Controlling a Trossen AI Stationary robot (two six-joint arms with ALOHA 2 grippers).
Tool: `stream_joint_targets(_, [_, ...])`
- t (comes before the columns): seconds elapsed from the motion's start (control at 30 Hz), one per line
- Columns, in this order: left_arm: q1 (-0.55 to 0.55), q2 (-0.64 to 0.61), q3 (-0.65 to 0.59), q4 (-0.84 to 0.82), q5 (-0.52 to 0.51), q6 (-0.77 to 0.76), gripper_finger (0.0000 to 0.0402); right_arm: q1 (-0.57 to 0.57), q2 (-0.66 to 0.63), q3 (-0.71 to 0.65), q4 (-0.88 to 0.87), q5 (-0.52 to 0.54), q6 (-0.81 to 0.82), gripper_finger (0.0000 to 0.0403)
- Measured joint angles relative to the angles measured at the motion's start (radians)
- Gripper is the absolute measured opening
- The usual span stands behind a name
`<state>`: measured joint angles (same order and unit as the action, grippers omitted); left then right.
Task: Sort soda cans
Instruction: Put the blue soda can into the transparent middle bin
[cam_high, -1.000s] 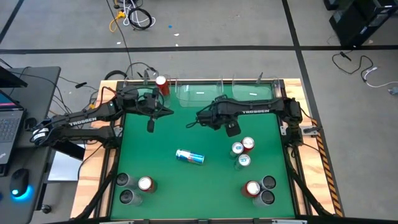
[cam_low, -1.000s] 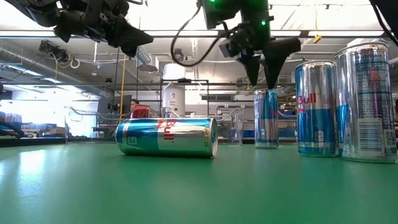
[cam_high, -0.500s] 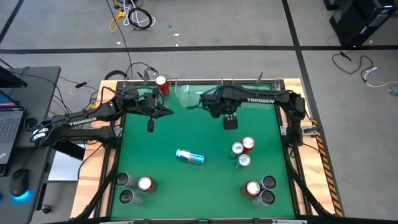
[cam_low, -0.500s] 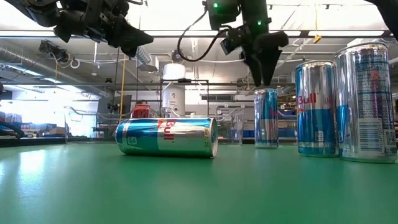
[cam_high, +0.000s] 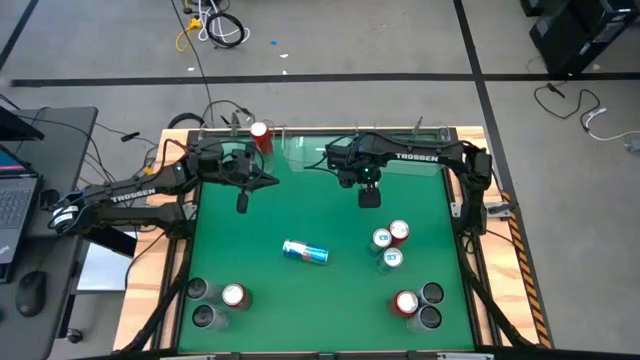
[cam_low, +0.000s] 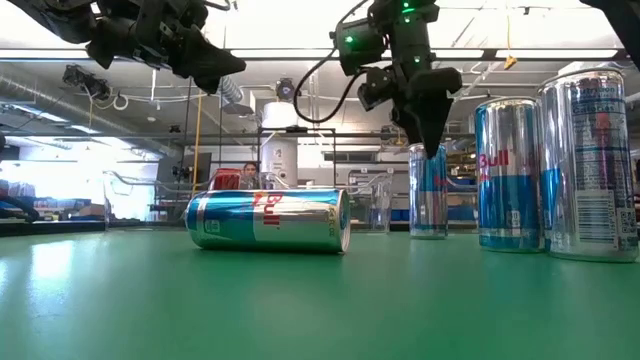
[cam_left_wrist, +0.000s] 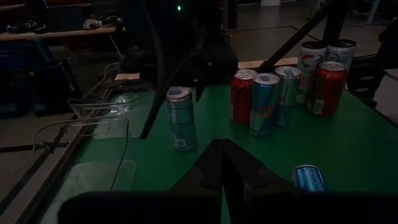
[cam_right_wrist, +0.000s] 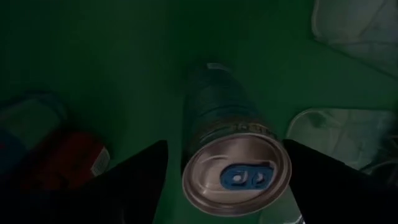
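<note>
My right gripper (cam_high: 368, 195) (cam_low: 428, 140) points straight down, open, over an upright light-blue soda can (cam_right_wrist: 233, 155) (cam_left_wrist: 180, 118) (cam_low: 428, 190) in the far middle of the table. Its fingers stand on either side of the can's silver top without touching it. The gripper hides this can in the high view. Another blue can (cam_high: 305, 252) (cam_low: 268, 220) lies on its side mid-table. Three upright cans (cam_high: 390, 245) stand right of it. My left gripper (cam_high: 243, 200) (cam_left_wrist: 224, 155) hangs shut and empty over the far left.
Upright cans cluster at the near left (cam_high: 215, 300) and near right (cam_high: 418, 305) corners. A red can (cam_high: 261, 135) stands at the far left by clear plastic bins (cam_high: 320, 150) along the far edge. Wooden rails frame the green table (cam_high: 300, 310).
My right gripper has drifted toward the table's far edge and sunk a little. It has rolled about the line it points along, so the low view now shows its fingers one behind the other. It has stayed open over the upright blue can.
</note>
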<state>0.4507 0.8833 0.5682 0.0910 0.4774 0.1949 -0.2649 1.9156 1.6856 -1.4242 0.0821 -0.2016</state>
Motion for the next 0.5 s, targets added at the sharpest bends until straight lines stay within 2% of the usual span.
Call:
stream_joint_targets(0.2, [0.000, 0.000, 0.000, -0.005, -0.020, 0.000, 0.0008, -0.001, 0.000, -0.018, 0.006, -0.002, -0.009, 0.0226])
stream_joint_targets(0.33, [0.000, 0.000, 0.000, -0.007, -0.059, 0.000, 0.0008, 0.001, 0.004, 0.017, -0.031, 0.000, -0.033, 0.0224])
stream_joint_targets(0.5, [0.000, 0.000, 0.000, -0.007, -0.061, -0.026, 0.0008, -0.005, 0.003, 0.146, -0.076, 0.027, -0.044, 0.0224])
